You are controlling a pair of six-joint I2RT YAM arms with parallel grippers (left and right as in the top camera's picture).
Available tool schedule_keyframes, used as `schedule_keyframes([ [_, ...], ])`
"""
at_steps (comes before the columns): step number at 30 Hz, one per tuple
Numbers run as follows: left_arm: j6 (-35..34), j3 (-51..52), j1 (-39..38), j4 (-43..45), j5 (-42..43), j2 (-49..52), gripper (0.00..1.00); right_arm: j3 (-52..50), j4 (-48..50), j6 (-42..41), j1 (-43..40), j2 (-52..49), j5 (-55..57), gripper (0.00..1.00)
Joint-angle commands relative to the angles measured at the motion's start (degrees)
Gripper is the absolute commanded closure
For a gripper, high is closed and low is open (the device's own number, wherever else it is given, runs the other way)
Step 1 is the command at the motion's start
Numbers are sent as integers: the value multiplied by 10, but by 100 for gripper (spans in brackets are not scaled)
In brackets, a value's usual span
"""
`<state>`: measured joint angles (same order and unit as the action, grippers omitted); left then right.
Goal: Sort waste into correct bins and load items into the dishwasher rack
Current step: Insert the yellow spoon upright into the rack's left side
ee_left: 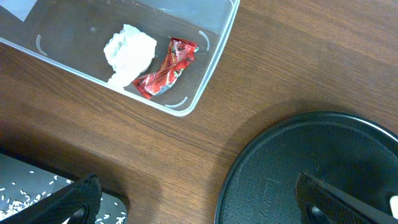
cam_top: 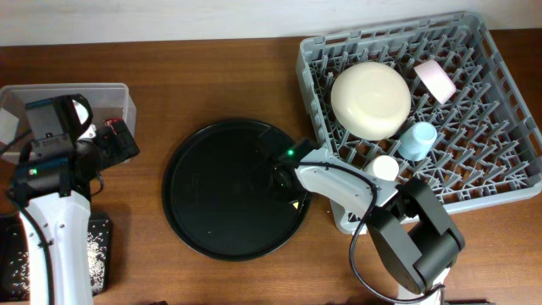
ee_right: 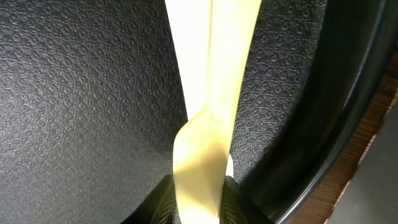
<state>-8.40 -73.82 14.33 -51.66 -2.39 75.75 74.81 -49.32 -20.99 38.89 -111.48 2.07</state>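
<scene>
My right gripper (ee_right: pixel 199 202) is shut on pale yellow plastic cutlery (ee_right: pixel 211 74), low over the large round black tray (cam_top: pixel 220 191). My left gripper (ee_left: pixel 199 208) is open and empty above the wood between the shallow black tray (ee_left: pixel 25 193) and the round tray. The clear tub (ee_left: pixel 211 62) holds the white paper wad (ee_left: pixel 129 53) and the red wrapper (ee_left: pixel 166 68). Rice grains (cam_top: pixel 97 254) lie in the shallow black tray. The grey rack (cam_top: pixel 500 119) holds the cream bowl (cam_top: pixel 370 99), pink bowl (cam_top: pixel 435 79), light blue cup (cam_top: pixel 417 141) and white cup (cam_top: pixel 385 168).
The round black tray also shows in the left wrist view (ee_left: pixel 323 162) and fills the right wrist view (ee_right: pixel 93 93). The right arm's base (cam_top: pixel 415 246) stands in front of the rack. The clear tub (cam_top: pixel 127 97) sits at the far left.
</scene>
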Motion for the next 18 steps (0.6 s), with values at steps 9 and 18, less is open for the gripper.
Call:
schedule_keyframes([
  [9,3,-5,1,-1,0,-5,1,37,-20,-4,2,38,-1,76],
  [18,3,-5,1,-1,0,-4,1,37,-90,16,-83,215,19,76],
])
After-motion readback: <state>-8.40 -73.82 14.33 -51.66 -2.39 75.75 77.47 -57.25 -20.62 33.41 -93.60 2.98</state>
